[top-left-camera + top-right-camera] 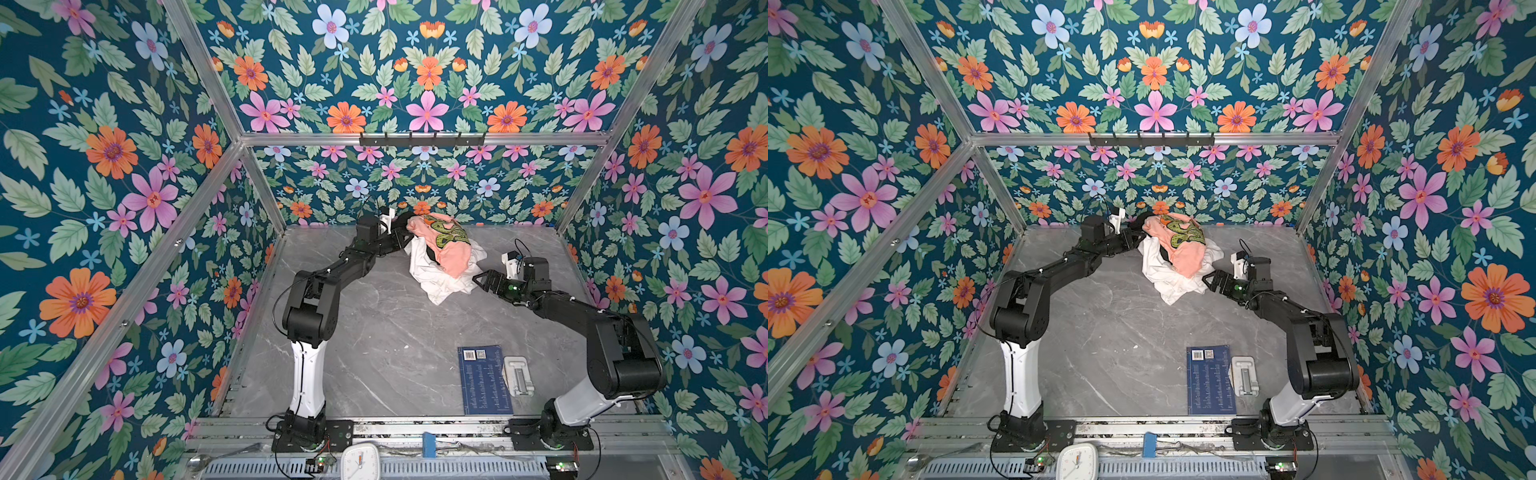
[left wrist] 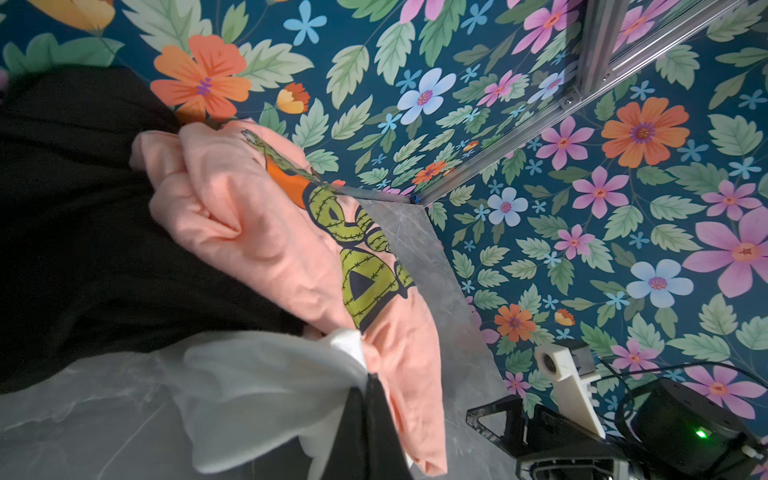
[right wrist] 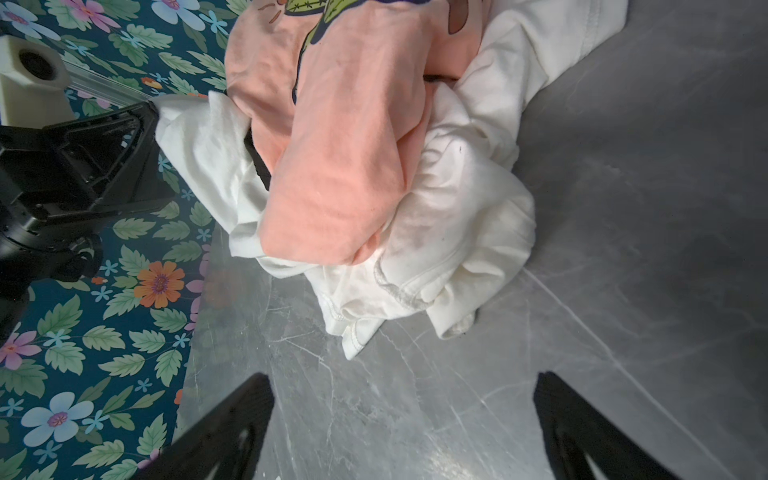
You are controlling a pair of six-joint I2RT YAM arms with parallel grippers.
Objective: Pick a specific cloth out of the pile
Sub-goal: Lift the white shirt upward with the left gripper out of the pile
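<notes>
The pile lies at the back of the grey table. A peach-pink shirt (image 1: 451,253) (image 1: 1185,255) (image 2: 249,216) (image 3: 340,166) with a green graphic tops it. The white cloth (image 1: 436,282) (image 1: 1169,282) (image 2: 257,382) (image 3: 457,232) spreads under it and toward the front. A black garment (image 1: 401,222) (image 2: 75,228) lies at the pile's back left. My left gripper (image 1: 409,243) (image 1: 1144,239) (image 2: 368,376) is shut, pinching an edge of the white cloth on the pile's left side. My right gripper (image 1: 478,280) (image 1: 1206,279) (image 3: 401,378) stands open just right of the cloth, nothing between its fingers.
The flowered back wall (image 1: 415,191) stands close behind the pile. A blue book (image 1: 484,380) and a white device (image 1: 517,374) lie at the table's front right. A white clock (image 1: 360,461) sits past the front rail. A black hook rail (image 1: 422,139) hangs on the back frame.
</notes>
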